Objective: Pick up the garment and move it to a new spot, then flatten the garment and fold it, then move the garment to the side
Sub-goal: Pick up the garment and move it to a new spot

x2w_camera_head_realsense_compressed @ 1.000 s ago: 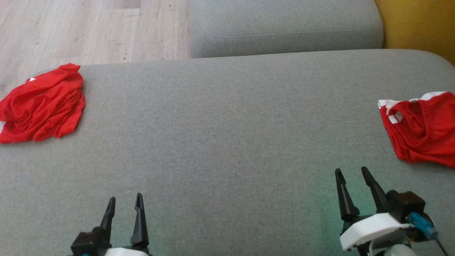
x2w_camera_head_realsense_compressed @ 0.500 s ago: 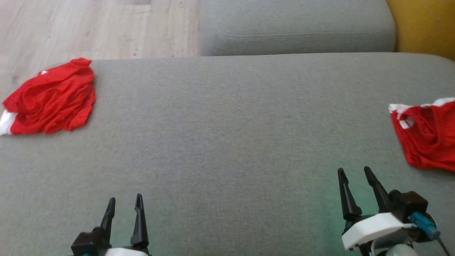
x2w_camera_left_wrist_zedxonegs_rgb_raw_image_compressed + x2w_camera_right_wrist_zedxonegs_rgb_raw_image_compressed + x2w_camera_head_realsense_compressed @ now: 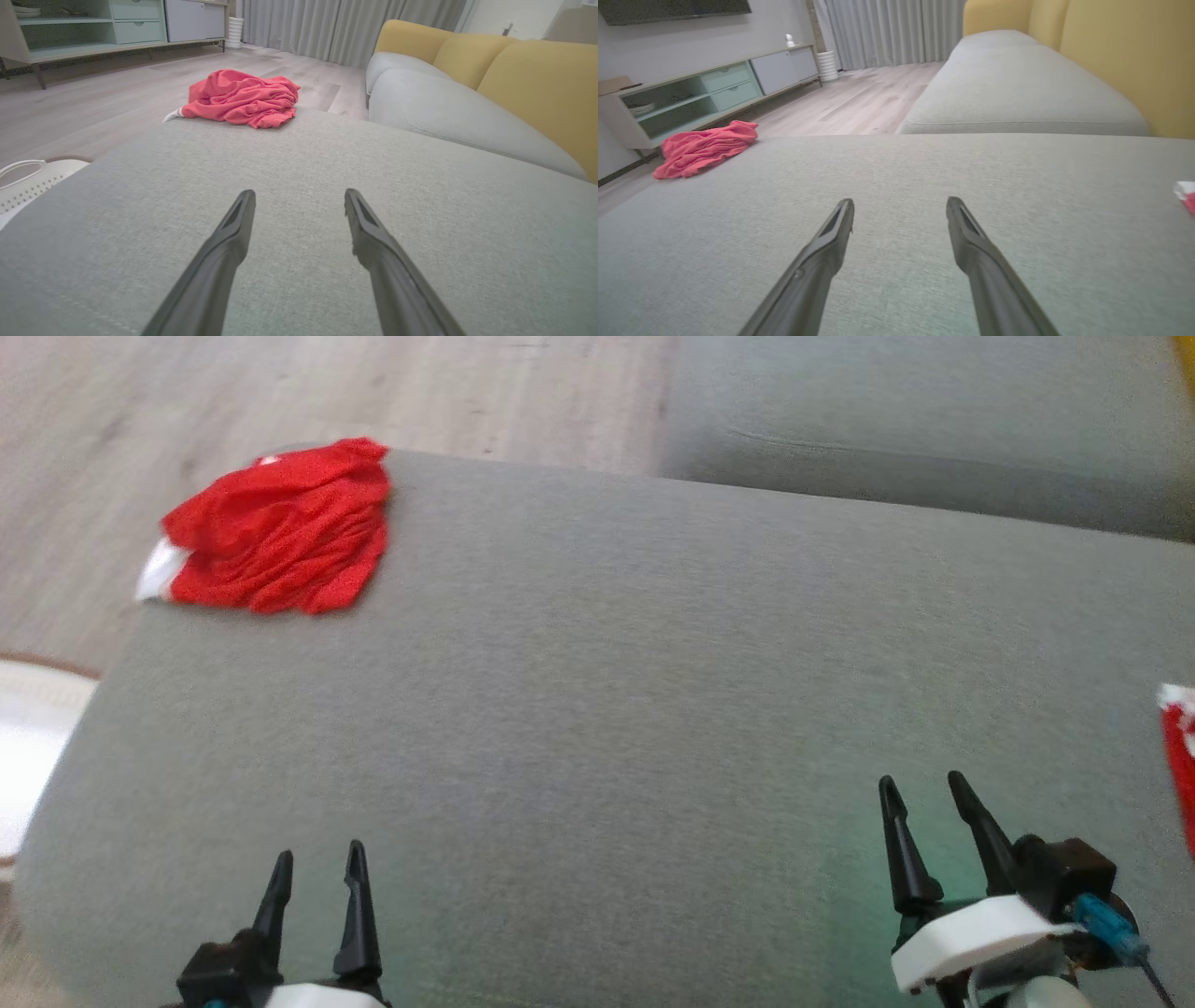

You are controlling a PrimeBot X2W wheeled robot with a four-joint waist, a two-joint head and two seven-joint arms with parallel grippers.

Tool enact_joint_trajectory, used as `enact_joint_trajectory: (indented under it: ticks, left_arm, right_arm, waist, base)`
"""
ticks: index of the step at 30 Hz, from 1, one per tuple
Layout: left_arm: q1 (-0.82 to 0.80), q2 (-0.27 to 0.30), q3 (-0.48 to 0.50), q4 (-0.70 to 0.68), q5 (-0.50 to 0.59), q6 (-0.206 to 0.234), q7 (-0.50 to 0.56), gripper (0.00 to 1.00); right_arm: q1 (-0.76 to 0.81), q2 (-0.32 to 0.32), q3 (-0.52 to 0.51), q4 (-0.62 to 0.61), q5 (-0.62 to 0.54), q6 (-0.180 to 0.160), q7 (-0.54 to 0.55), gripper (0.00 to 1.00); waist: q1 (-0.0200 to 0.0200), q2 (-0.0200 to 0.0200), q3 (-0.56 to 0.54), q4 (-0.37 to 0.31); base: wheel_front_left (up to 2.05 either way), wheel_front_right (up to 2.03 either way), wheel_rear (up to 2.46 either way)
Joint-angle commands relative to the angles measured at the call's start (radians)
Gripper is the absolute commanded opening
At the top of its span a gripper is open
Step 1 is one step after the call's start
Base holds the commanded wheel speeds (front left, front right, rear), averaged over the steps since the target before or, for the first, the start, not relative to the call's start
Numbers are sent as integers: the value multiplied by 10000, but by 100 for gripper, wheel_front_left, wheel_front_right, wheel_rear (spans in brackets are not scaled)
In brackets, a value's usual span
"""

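Observation:
A crumpled red garment [image 3: 280, 527] with a white trim lies on the far left corner of the grey couch seat [image 3: 616, 709]. It also appears in the left wrist view as the garment [image 3: 243, 98] and in the right wrist view as the garment [image 3: 703, 147]. A strip of a second red and white garment [image 3: 1178, 756] shows at the right edge, the same piece [image 3: 1186, 193] in the right wrist view. My left gripper [image 3: 317, 851] hovers open and empty over the near left of the seat, far from both. My right gripper [image 3: 922, 780] is open and empty at the near right. Open fingers show in both wrist views: left gripper [image 3: 299, 192], right gripper [image 3: 900, 200].
A white basket [image 3: 28, 747] stands on the floor off the seat's left end, also seen as the basket [image 3: 28, 179]. A second grey cushion [image 3: 934, 439] lies beyond the seat, with a yellow backrest [image 3: 514, 60]. A low cabinet [image 3: 93, 28] stands across the wooden floor.
The head camera has turned left, so the whole picture slid right: the left garment sits nearer the middle and the right one is almost out of frame. Both grippers stay open.

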Motion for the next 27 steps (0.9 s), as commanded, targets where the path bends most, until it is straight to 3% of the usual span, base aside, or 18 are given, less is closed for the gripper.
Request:
enact_joint_trajectory:
  ticks: [1,16,27]
  left_arm:
    - [-318,235,482,-336,62,71,-31,100]
    - [113,582,823,-796,-83,341,9,100]
    - [22,951,1609,-1245,-215,549,-60,100]
  right_arm:
    - [-326,-45,271,-248,107,37,-135,100]
    - [-387,-45,499,-147,207,37,-194,100]
    - [-634,-45,490,-533,-21,37,-129,100]
  waist:
    - [0,-1,-79,700]
    - [0,-1,-93,2193]
    - [0,-1,269,2217]
  base:
    - [0,0,0]
    - [0,0,0]
    - [0,0,0]
